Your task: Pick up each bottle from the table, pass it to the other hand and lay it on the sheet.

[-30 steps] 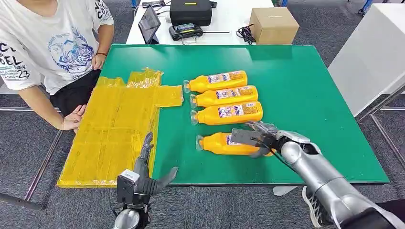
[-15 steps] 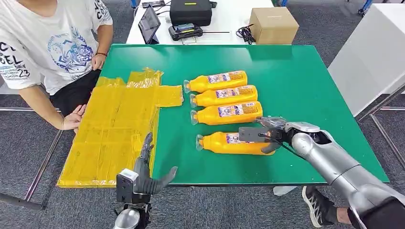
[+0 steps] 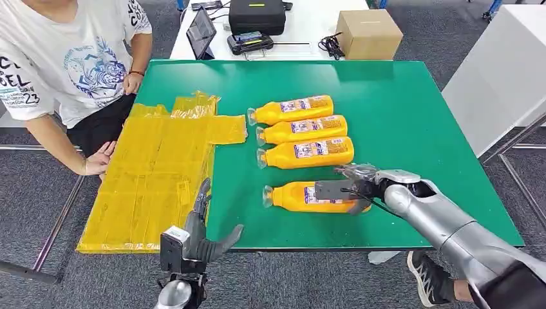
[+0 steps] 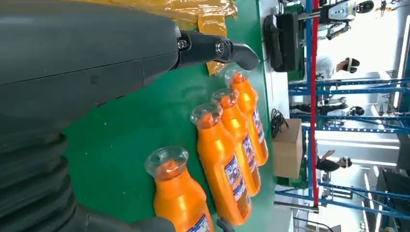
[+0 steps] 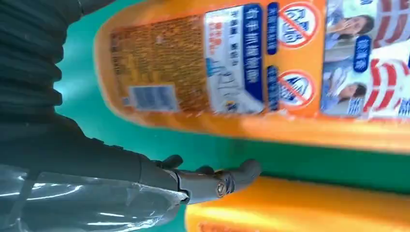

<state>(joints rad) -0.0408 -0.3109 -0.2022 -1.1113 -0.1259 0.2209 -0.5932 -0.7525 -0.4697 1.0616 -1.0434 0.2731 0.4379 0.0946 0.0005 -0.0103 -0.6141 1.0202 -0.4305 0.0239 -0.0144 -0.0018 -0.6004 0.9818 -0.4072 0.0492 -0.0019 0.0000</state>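
My right hand (image 3: 353, 188) lies over base end of nearest bottle (image 3: 302, 196), fingers draped round it; firm grip uncertain. Bottle flat on table (image 3: 399, 116), cap toward sheet (image 3: 154, 174). Left hand (image 3: 199, 235) open, waiting.

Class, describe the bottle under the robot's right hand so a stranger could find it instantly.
On the green table, right of the yellow sheet, lie four orange bottles. This bottle lies apart from the other three, nearest the robot, with the right hand over its base end.
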